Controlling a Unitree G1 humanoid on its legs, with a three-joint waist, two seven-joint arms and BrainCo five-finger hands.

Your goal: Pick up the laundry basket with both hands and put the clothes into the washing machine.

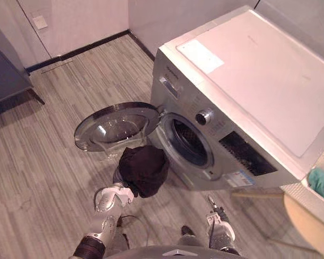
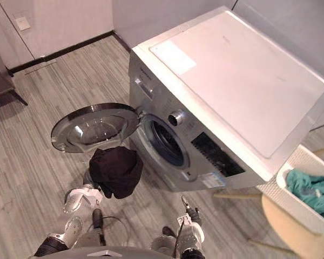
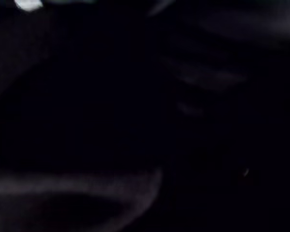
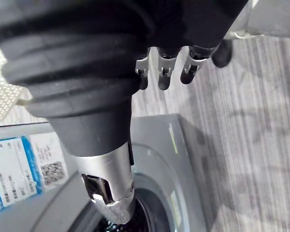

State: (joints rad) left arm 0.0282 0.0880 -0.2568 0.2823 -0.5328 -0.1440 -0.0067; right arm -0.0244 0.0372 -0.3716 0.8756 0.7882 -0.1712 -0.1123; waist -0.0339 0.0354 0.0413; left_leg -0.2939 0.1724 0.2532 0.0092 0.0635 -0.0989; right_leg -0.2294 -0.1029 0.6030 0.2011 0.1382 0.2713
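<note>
Left robot hand [image 1: 119, 177] buried in black garment [image 1: 144, 170], gripping it. Garment at 8 o'clock of drum opening [image 1: 191, 141], under open door [image 1: 116, 127]. Right robot hand [image 1: 220, 227] low, relaxed, empty. Laundry basket [image 2: 291, 168] with teal clothes [image 2: 313, 191] on stool [image 2: 291, 222], 4 o'clock of washing machine [image 2: 243, 81].

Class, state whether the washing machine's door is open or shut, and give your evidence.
Open: the washing machine door is swung aside, exposing the drum opening.
</note>
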